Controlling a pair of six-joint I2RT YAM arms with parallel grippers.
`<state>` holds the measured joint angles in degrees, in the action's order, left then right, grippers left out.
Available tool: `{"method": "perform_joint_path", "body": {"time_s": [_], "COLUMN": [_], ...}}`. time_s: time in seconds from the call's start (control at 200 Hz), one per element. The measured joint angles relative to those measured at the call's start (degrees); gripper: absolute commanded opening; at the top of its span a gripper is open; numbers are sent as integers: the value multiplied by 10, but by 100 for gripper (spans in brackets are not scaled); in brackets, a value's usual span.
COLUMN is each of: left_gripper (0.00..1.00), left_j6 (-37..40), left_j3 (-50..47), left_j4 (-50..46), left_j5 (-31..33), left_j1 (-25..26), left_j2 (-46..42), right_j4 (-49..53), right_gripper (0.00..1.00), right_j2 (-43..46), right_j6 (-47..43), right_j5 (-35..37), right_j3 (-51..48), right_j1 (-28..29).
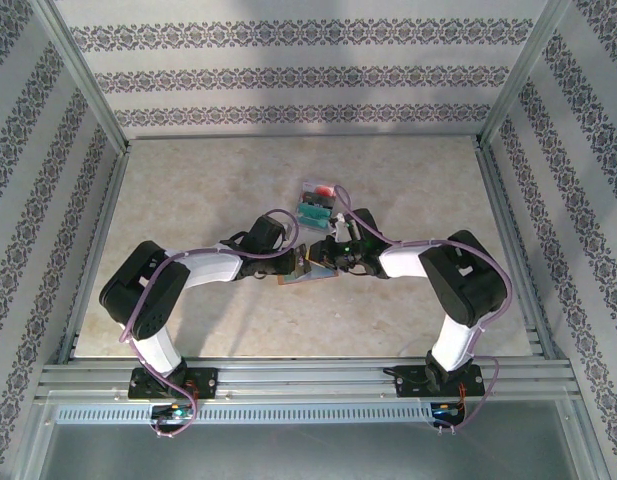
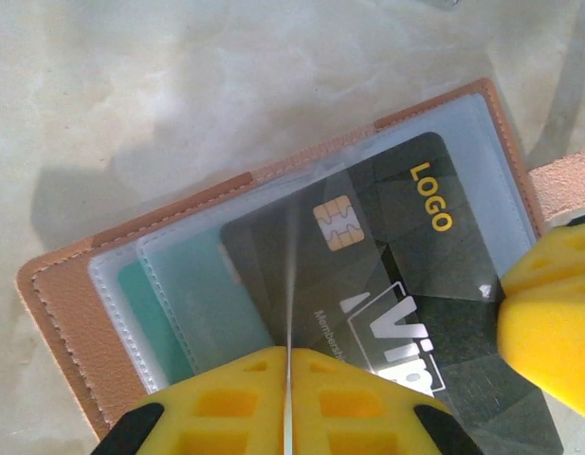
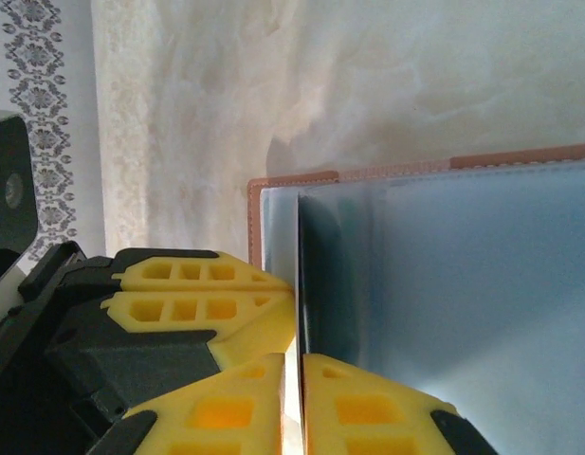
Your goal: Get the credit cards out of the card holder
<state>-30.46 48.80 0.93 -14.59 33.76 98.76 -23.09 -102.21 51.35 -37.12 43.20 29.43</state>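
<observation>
The card holder (image 1: 304,272) lies open on the table between both arms, brown-rimmed (image 2: 64,303) with clear sleeves. A black "LOGO" credit card (image 2: 387,256) sits in a sleeve, its lower right corner sticking out. A teal card (image 2: 145,313) lies deeper. My left gripper (image 2: 287,379) is shut on a clear sleeve seen edge-on. My right gripper (image 3: 294,398) is at the holder's (image 3: 292,180) edge, jaws a narrow slit apart. The black card's dark edge (image 3: 306,275) runs into that slit. One of its fingers (image 2: 548,322) rests at the card's right side.
A small pile of loose cards (image 1: 316,200), teal and red among them, lies just behind the holder. Patterned walls and metal frame posts (image 1: 88,90) enclose the table on three sides. The left gripper's yellow fingers (image 3: 197,294) sit close beside my right gripper.
</observation>
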Motion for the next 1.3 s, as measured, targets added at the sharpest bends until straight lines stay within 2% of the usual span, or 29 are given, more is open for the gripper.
{"method": "perform_joint_path", "body": {"time_s": [0.19,0.3,0.355,0.56,0.864,1.109,1.204,1.299], "left_gripper": [8,8,8,8,8,27,32,41], "left_j6": [-2,-4,-4,-9,-13,-11,-8,-2], "left_j3": [-1,-2,-2,-8,-27,-29,-29,-29], "left_j4": [1,4,5,12,35,38,37,31], "left_j5": [-1,-1,-1,0,0,2,9,17], "left_j1": [0,0,0,0,-4,-6,-9,-11], "left_j2": [0,0,0,0,-8,-14,-19,-24], "right_j4": [-14,-16,-16,9,119,235,286,344], "right_gripper": [18,5,3,2,1,1,1,1], "right_j2": [-18,-18,-18,-9,64,105,114,116], "right_j6": [10,12,9,-5,-68,-132,-166,-210], "right_j5": [-7,-7,-6,9,67,111,128,149], "right_j3": [0,0,0,-1,-1,24,56,106], "right_j1": [7,8,8,7,5,3,3,3]}}
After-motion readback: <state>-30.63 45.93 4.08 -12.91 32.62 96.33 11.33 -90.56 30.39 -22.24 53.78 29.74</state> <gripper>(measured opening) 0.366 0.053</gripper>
